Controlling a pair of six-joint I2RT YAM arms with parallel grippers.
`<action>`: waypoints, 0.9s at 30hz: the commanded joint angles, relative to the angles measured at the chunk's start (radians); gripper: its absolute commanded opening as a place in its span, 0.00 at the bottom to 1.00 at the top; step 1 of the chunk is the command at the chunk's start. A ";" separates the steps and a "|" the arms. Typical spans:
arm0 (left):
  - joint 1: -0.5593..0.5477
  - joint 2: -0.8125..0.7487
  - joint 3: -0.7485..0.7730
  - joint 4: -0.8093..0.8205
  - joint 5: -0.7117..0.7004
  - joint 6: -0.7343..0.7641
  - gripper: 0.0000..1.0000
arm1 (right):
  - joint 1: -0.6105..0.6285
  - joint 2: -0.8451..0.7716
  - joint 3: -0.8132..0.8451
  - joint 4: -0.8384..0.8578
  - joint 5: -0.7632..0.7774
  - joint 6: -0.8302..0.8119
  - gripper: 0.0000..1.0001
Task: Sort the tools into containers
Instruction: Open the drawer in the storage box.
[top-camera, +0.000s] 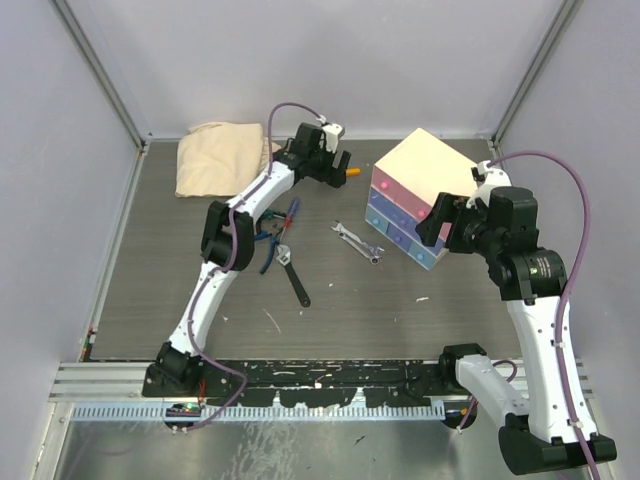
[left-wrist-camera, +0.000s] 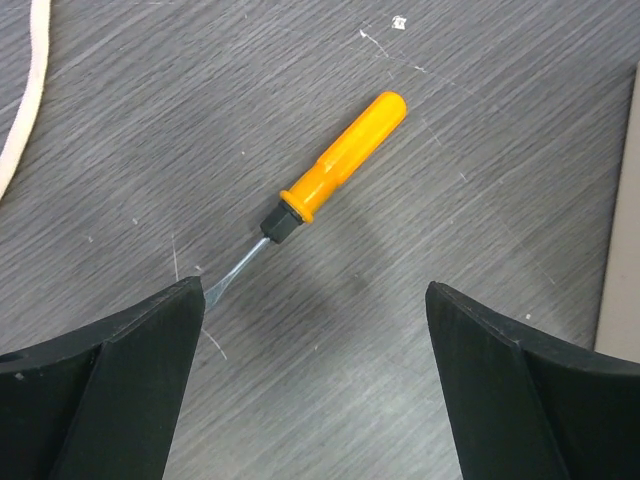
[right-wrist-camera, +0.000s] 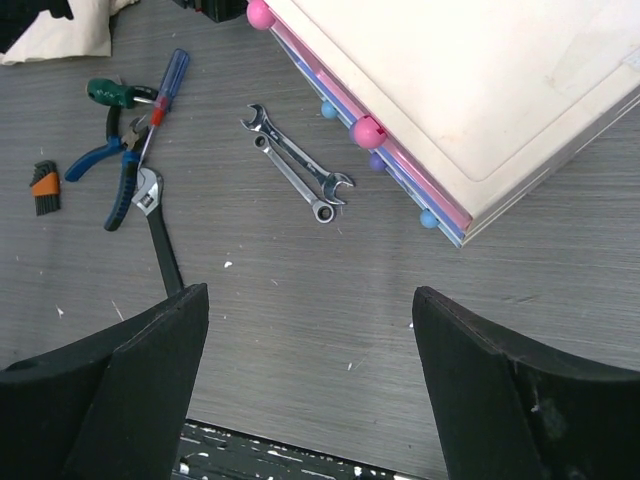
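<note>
An orange-handled screwdriver (left-wrist-camera: 345, 165) lies flat on the table at the far middle (top-camera: 352, 172). My left gripper (left-wrist-camera: 315, 290) hovers open over it, the blade tip beside its left finger (left-wrist-camera: 150, 360), with nothing between the jaws. The cream chest (top-camera: 425, 185) of pink, blue and light-blue drawers (right-wrist-camera: 400, 165) stands at the right, drawers shut. My right gripper (right-wrist-camera: 310, 292) hangs open and empty in front of it (top-camera: 440, 222). Two silver spanners (right-wrist-camera: 295, 160) lie side by side mid-table. A black-handled adjustable wrench (right-wrist-camera: 155, 225), blue-handled pliers (right-wrist-camera: 110, 165) and a green-handled screwdriver (right-wrist-camera: 110, 93) lie grouped to the left.
A folded beige cloth (top-camera: 222, 155) lies at the back left. A blue-and-red-handled screwdriver (right-wrist-camera: 165, 90) rests among the grouped tools, and a small hex-key set (right-wrist-camera: 43, 185) lies left of them. Grey walls close off the table's left, right and far sides.
</note>
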 joint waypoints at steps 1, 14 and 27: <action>0.005 0.042 0.102 0.064 0.006 0.036 0.94 | -0.001 -0.002 0.006 0.004 -0.020 -0.008 0.87; 0.006 0.118 0.158 0.085 0.006 0.067 0.96 | 0.000 0.020 -0.030 0.024 -0.051 -0.012 0.87; 0.006 0.126 0.138 0.032 0.096 0.097 0.72 | 0.000 0.030 -0.034 0.030 -0.063 -0.009 0.87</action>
